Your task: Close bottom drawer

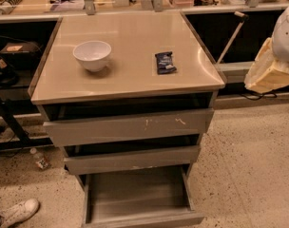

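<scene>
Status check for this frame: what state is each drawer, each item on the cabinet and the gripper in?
bottom drawer: pulled far out, tray empty.
middle drawer: slightly out, dark gap above its front.
top drawer: slightly out, whitish scratches on its front.
white bowl: upright on the cabinet top, looks empty.
dark packet: lying flat, right of the bowl.
gripper: at the right edge, clear of the cabinet, holding nothing visible.

Speckled floor (249, 165) all around, warm light over it. A long cluttered counter (25, 16) runs across the back, dark gaps beneath. Small bottle (40, 158) lying on the floor at left, 1 white shoe (18, 212) in the bottom corner. Gripper (268, 72) hangs at the right edge.
</scene>
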{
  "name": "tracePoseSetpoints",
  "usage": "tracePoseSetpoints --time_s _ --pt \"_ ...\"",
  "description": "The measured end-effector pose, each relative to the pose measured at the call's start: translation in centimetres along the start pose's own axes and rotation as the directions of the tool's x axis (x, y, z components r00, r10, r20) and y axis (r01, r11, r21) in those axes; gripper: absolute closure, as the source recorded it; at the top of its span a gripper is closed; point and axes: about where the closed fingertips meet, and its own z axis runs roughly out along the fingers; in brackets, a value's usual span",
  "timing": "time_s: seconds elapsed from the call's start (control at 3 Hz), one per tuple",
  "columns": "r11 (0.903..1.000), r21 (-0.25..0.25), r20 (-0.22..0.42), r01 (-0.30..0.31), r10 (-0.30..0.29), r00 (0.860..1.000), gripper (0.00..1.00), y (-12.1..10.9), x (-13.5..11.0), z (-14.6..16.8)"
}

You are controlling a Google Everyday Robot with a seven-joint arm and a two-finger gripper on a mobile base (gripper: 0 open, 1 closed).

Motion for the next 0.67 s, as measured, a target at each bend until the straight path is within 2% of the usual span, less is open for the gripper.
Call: tracePoseSetpoints --time_s 0.33,0.67 --pt "0.9996 -0.013 -0.02 -0.023 0.023 1.0 1.0 1.0 0.9 1.5" --pt "0.9934 -0.068 -0.086 -0.092 0.086 0.993 1.0 5.0 3.5 5.9"
